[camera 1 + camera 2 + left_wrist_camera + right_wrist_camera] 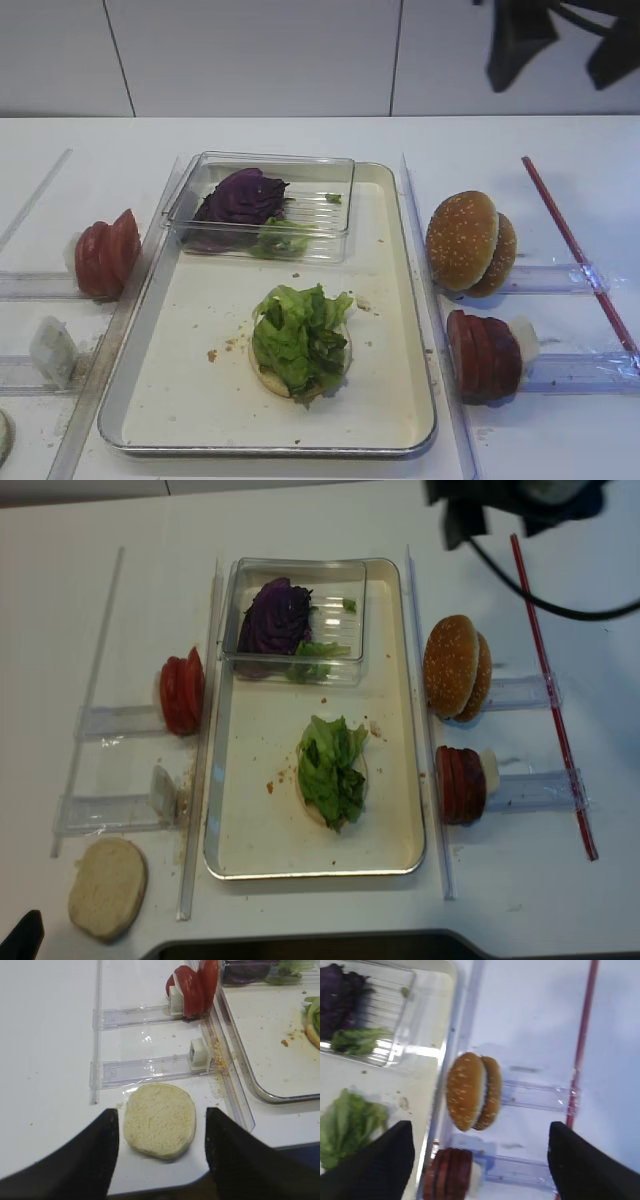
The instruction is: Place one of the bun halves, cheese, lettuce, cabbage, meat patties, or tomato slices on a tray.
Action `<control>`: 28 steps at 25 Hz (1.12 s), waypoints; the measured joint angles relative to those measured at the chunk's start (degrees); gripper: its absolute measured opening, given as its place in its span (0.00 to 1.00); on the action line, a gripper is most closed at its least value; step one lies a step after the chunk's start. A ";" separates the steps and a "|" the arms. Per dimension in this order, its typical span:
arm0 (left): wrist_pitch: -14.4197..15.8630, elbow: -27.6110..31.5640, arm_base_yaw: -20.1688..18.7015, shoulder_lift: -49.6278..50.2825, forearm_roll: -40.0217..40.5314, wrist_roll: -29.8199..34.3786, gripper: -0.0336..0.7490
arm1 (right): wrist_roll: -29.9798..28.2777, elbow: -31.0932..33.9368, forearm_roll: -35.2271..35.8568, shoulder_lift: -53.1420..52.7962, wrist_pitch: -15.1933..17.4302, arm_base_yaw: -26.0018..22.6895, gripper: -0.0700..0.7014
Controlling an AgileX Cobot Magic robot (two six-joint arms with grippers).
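The tray [180, 400] holds a pale bun half topped with lettuce [300, 338]. Cabbage [240, 195] lies in a clear box at the tray's far end. Tomato slices [105, 255] stand left of the tray. Sesame bun halves [470, 240] and meat patties [485, 355] stand on its right. A flat pale bun half [160, 1120] lies near the table's front left corner. My left gripper [162, 1110] is open, and this bun shows between its fingers, untouched. My right gripper [481, 1123] hangs open and empty, high over the buns and patties [447, 1172]. No cheese shows.
A clear box [330, 225] with a scrap of green leaf sits on the tray's far end. Clear plastic rails [560, 372] hold the food rows. A white pusher block [50, 350] stands in a bare left rail. A red rod [580, 260] lies at the far right.
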 joint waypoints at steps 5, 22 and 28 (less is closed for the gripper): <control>0.00 0.00 0.00 0.00 0.00 0.00 0.50 | -1.87 10.79 -0.95 -7.75 0.21 -8.84 0.82; 0.00 0.00 0.00 0.00 0.00 0.00 0.50 | -3.92 33.64 -3.60 -35.60 0.65 -16.55 0.82; 0.00 0.00 0.00 0.00 0.00 0.00 0.50 | -8.28 38.72 -3.70 -43.82 0.65 -16.55 0.82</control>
